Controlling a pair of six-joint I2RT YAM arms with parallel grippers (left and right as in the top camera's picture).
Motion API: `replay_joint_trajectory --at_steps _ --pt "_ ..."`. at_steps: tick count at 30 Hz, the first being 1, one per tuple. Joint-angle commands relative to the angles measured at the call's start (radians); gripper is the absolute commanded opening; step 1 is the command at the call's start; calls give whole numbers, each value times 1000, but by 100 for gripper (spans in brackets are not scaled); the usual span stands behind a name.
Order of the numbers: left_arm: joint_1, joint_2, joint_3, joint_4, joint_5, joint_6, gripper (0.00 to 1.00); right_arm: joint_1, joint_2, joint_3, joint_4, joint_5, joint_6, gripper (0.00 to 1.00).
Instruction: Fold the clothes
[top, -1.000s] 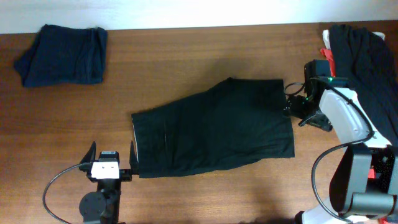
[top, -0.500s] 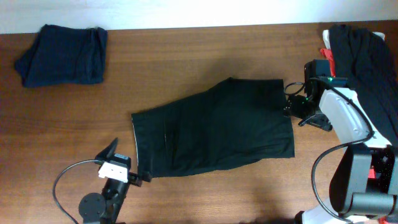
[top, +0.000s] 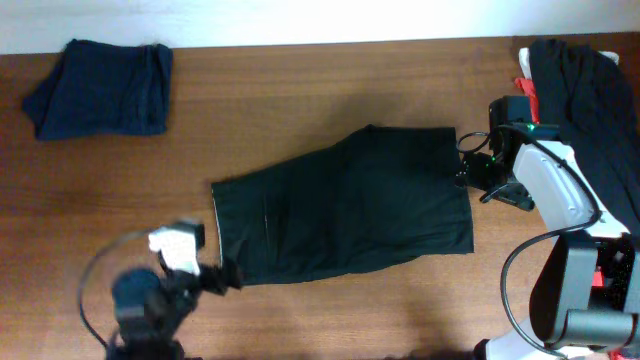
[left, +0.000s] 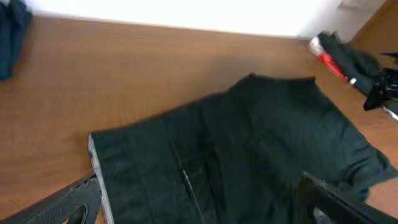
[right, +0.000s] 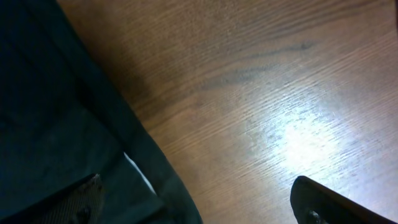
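A pair of dark green shorts (top: 345, 205) lies flat in the middle of the wooden table, waistband edge to the left. It also shows in the left wrist view (left: 236, 149) and in the right wrist view (right: 56, 112). My left gripper (top: 222, 272) is open at the shorts' lower left corner, its fingers spread over the waistband (left: 96, 168). My right gripper (top: 468, 165) is open at the shorts' right edge, one finger over the cloth and one over bare wood (right: 261, 106).
A folded dark blue garment (top: 100, 87) lies at the far left corner. A heap of black clothes (top: 590, 110) with a red item (top: 527, 92) sits at the right edge. The table's front edge is close behind the left arm.
My left arm has swung and turned, bringing its gripper onto the shorts' lower left corner. The right arm and the shorts have not moved.
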Motion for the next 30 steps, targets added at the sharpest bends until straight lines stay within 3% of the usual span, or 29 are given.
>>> replay_joint_trajectory --at_steps 1,5,7,11,13,15,23,30 --pt "-2 290 288 -161 -18 77 99 -3 -13 13 -1 19 9 99" --pt "-2 620 620 -497 -119 114 99 -3 -13 13 -1 19 9 99" --pt "-2 750 722 -566 -77 112 99 -3 -13 13 -1 19 9 99" --pt "-2 895 737 -571 54 87 99 -3 -13 13 -1 19 9 99" --pt "-2 957 737 -571 -32 34 99 -3 -13 13 -1 19 9 99" --pt "-3 1024 737 -594 -162 -100 99 -3 -13 13 -1 19 9 99" --pt "-2 1314 737 -601 -177 -98 99 -3 -13 13 -1 19 9 99" --pt "-5 1409 737 -579 -197 -83 99 -3 -13 13 -1 19 9 99"
